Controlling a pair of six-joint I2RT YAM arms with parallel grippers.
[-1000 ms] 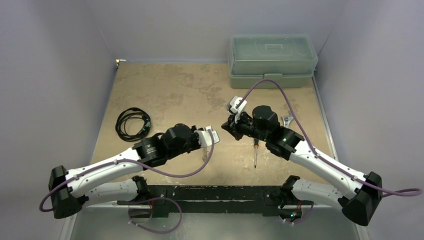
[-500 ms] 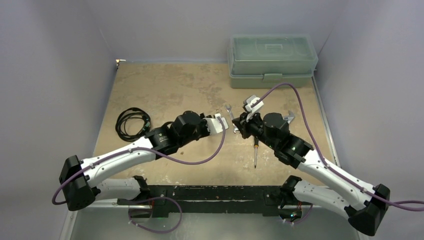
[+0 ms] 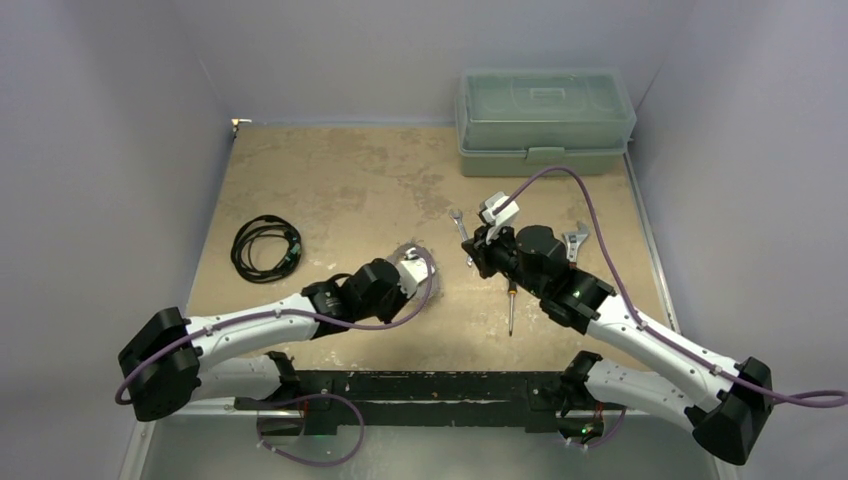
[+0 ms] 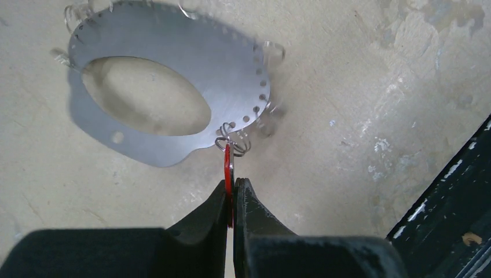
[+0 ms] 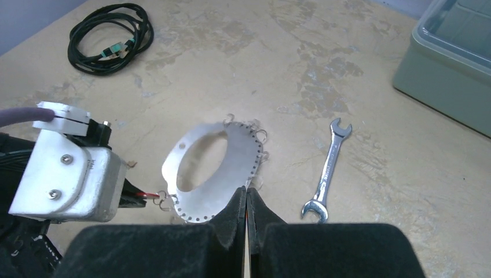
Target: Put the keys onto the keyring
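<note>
The keyring (image 4: pixel 231 75) is a flat silvery oval plate with small holes and wire loops round its rim; it hangs from my left gripper over mid-table (image 3: pixel 412 252). A red-tagged key (image 4: pixel 227 168) hangs from a small ring in one rim hole. My left gripper (image 4: pixel 231 186) is shut on that red tag at the plate's near edge. In the right wrist view the keyring (image 5: pixel 231 174) hangs just beyond my right gripper (image 5: pixel 246 194), which is shut, its tips at the plate's rim. I cannot tell whether they touch. The red tag (image 5: pixel 149 194) sticks out of the left gripper there.
A small silver spanner (image 5: pixel 327 171) lies right of the keyring. A second wrench (image 3: pixel 573 243) and a screwdriver (image 3: pixel 511 305) lie by the right arm. A coiled black cable (image 3: pixel 265 245) sits at the left, a green lidded box (image 3: pixel 545 120) at the back right.
My left arm has drawn back toward the near edge and dropped lower, and the keyring now shows beside it. My right gripper shifted slightly right.
</note>
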